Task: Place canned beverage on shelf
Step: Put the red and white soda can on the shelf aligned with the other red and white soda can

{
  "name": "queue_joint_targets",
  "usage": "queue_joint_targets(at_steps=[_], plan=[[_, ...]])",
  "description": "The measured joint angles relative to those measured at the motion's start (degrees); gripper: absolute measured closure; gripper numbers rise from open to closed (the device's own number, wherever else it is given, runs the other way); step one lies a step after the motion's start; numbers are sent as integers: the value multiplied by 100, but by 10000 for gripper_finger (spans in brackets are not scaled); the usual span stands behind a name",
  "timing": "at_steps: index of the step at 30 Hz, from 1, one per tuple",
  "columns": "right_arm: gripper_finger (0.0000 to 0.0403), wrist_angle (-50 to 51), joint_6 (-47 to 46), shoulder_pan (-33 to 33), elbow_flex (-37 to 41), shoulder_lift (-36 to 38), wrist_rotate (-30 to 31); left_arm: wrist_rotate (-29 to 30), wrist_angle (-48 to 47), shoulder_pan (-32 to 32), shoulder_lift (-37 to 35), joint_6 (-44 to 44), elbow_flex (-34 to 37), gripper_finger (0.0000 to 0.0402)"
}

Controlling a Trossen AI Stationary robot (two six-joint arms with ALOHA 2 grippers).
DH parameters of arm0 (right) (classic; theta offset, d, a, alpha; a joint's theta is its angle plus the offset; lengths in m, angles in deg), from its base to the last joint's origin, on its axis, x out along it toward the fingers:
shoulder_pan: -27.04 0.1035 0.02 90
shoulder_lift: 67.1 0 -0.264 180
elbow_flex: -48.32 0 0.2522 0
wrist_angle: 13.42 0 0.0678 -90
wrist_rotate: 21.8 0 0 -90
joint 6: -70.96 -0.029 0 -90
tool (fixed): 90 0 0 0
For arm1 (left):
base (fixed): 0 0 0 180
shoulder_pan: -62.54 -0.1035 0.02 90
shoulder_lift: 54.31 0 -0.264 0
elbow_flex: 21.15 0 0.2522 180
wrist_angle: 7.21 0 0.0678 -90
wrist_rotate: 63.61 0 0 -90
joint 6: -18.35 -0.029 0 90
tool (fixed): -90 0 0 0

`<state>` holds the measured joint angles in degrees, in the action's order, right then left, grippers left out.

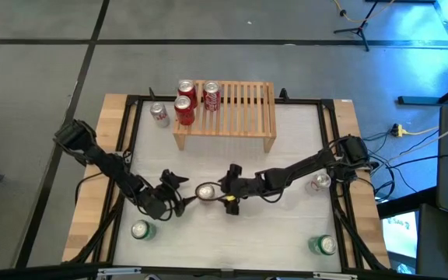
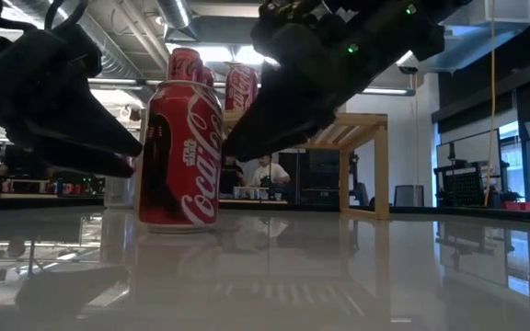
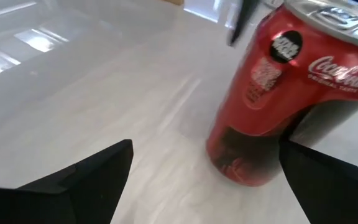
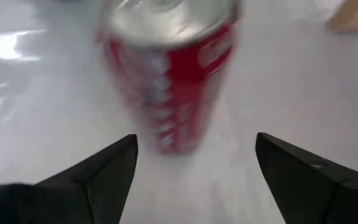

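A red cola can (image 1: 206,191) stands upright on its base on the white table, in the middle near the front; it also shows in the low view (image 2: 180,152). My left gripper (image 1: 179,187) is open just left of it, and in the left wrist view (image 3: 207,155) the can (image 3: 272,93) is ahead of the fingers. My right gripper (image 1: 228,190) is open just right of it, with the can (image 4: 166,81) ahead. The pale wooden shelf (image 1: 243,109) stands at the far side and carries three red cans (image 1: 187,89) on its left part.
A silver can (image 1: 159,113) stands on the table left of the shelf and another (image 1: 320,183) stands by the right arm. Green cans stand at the front left (image 1: 141,230) and front right (image 1: 323,246). A black frame (image 1: 224,99) borders the table.
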<state>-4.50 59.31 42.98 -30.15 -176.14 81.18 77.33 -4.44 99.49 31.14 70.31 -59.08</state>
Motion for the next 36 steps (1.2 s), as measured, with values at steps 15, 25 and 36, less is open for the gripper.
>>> queue_joint_targets(at_steps=[15, 25, 36], plan=[[77, 134, 182, -75, -13, 8, 1204, -1060, -142, 106, -7, 89, 0, 8], [77, -919, 880, -125, -15, -158, 918, -555, 654, 125, 46, -1072, -4, 8], [77, -355, 608, -122, -15, -112, 644, -274, 380, 30, 46, -769, -4, 8]])
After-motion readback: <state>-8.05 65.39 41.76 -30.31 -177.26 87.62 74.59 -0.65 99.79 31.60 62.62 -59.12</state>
